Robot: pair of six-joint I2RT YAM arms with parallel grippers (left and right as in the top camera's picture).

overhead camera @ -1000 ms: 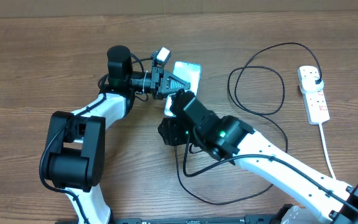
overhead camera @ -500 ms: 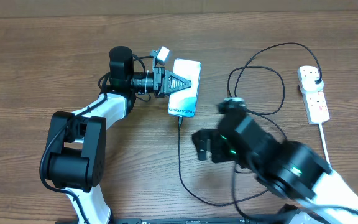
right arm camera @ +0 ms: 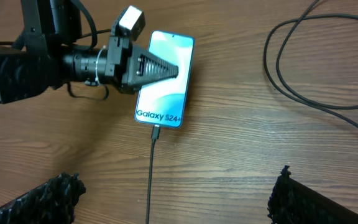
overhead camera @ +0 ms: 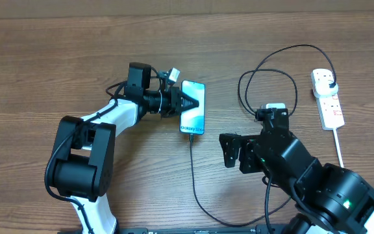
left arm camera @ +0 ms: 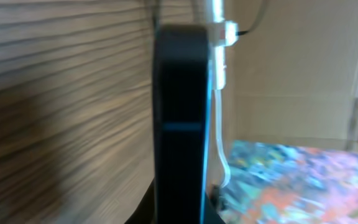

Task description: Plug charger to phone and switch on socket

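**Phone gripped with the cable in; socket switch not yet pressed**

The left fingers [overhead camera: 192, 103] are clenched on the phone [overhead camera: 194, 121] from its long left side, and one finger lies over the screen. I judge that this grasp keeps the phone from sliding while the connector [right arm camera: 155, 132] sits in its near end. The phone is about mid-bench [overhead camera: 37, 58], a little toward the far edge.

The charger [overhead camera: 193, 170] runs from the phone toward the near edge. It then loops back to the socket [overhead camera: 328, 104], which lies near the far right corner with a white plug [overhead camera: 328, 79] in it. The right fingers [right arm camera: 176, 183] are released and spread wide, grasping nothing, above the bench just right of the phone.

The plugging seems done, so the switch is probably what remains; I cannot tell if it is already on. Loops of the charger lie between the right arm and the socket, so a reach there should pass above them. The white cord [overhead camera: 340, 148] runs along the right edge and leaves little room on that side. The left half of the bench carries only the left arm.
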